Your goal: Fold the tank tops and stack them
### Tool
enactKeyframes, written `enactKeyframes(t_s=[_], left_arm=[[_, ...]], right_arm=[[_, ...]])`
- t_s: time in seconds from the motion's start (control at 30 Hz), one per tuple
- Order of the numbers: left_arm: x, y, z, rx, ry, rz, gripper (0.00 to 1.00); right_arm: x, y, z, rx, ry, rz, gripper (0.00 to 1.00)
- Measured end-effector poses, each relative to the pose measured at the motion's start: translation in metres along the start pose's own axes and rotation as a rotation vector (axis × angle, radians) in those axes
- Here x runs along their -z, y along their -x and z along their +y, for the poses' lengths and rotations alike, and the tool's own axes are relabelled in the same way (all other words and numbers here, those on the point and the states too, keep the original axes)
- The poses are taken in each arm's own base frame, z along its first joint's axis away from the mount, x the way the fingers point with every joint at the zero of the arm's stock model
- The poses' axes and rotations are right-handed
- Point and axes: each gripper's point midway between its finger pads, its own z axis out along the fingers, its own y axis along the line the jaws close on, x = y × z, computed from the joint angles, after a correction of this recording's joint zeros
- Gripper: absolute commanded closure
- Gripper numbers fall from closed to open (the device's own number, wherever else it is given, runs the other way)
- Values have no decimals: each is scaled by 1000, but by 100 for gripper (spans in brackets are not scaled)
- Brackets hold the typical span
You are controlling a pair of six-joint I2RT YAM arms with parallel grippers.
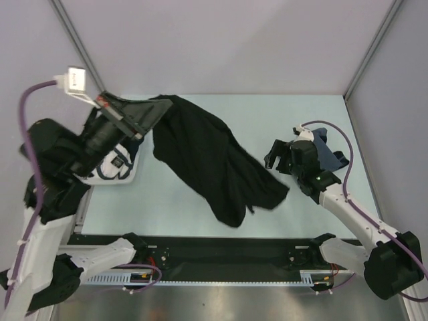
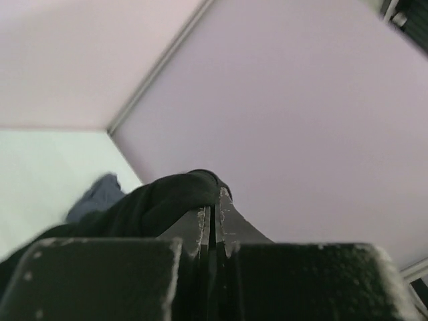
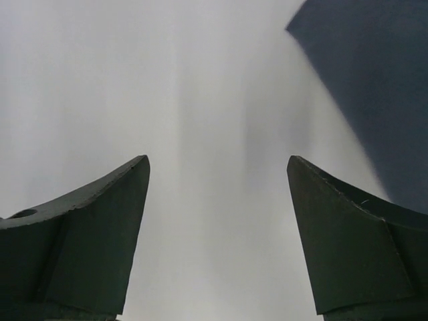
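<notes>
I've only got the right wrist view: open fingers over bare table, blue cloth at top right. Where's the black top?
Observer: The black top is hanging in the air over mid-table, to the left of your right gripper.
Operator: Is anything holding it?
Observer: Yes, the left gripper is shut on its far-left corner.
Operator: And that blue cloth?
Observer: It's the blue top, folded up just right of the right gripper, near the right wall.
</notes>
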Motion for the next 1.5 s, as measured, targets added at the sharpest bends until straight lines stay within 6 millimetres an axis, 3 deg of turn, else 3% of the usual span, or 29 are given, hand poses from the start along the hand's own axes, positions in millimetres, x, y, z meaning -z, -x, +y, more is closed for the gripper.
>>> enactKeyframes(t_s=[0.07, 0.13, 0.23, 0.27, 0.3, 0.33, 0.4, 0.47, 0.57, 0.77, 0.9, 0.97, 1.03, 1.17, 1.27, 1.3, 1.37, 1.4, 1.43, 1.47, 1.5], left_arm=[[-16, -28, 13, 18, 10, 70, 99], [-36, -63, 40, 37, 52, 143, 100], [-62, -132, 108, 72, 176, 266, 97], [-65, -149, 125, 77, 211, 297, 88], [-67, -176, 154, 82, 277, 349, 71], [-67, -203, 181, 83, 342, 402, 25], [-61, -247, 229, 88, 460, 494, 0], [-53, -275, 260, 80, 555, 569, 0], [-46, -292, 284, 31, 630, 637, 0], [-31, -286, 286, -71, 615, 668, 5], [7, -303, 289, -107, 602, 734, 4], [28, -318, 293, -121, 608, 781, 1], [47, -332, 301, -125, 627, 824, 0], [88, -354, 329, -130, 707, 888, 0], [100, -366, 346, -102, 738, 918, 4], [101, -371, 352, -92, 749, 929, 10], [101, -380, 361, -76, 761, 950, 23], [100, -385, 365, -68, 761, 959, 48], [99, -390, 367, -60, 760, 968, 60], [98, -393, 369, -61, 754, 978, 70], [98, -396, 371, -60, 749, 986, 93]], right_arm=[[4, -4, 9, 6, 59, 6, 12], [7, -5, 15, 10, 102, 5, 12], [9, -8, 16, 15, 120, 5, 11], [9, -10, 15, 16, 115, 9, 11], [9, -11, 12, 15, 101, 12, 10], [9, -13, 9, 17, 87, 18, 11], [9, -18, 5, 21, 75, 34, 12], [9, -26, 4, 29, 83, 58, 19], [11, -43, 10, 48, 127, 115, 26], [11, -82, 26, 106, 209, 256, 34], [8, -107, 32, 126, 242, 351, 34], [9, -118, 36, 125, 265, 397, 19], [13, -129, 43, 137, 291, 437, 12], [33, -158, 68, 198, 371, 511, 22], [41, -178, 78, 219, 394, 565, 30], [42, -185, 77, 221, 389, 586, 32], [41, -199, 71, 230, 355, 620, 55], [41, -205, 67, 231, 331, 633, 72], [40, -209, 62, 234, 310, 639, 100], [40, -211, 58, 237, 290, 642, 100], [40, -211, 53, 229, 263, 641, 100]])
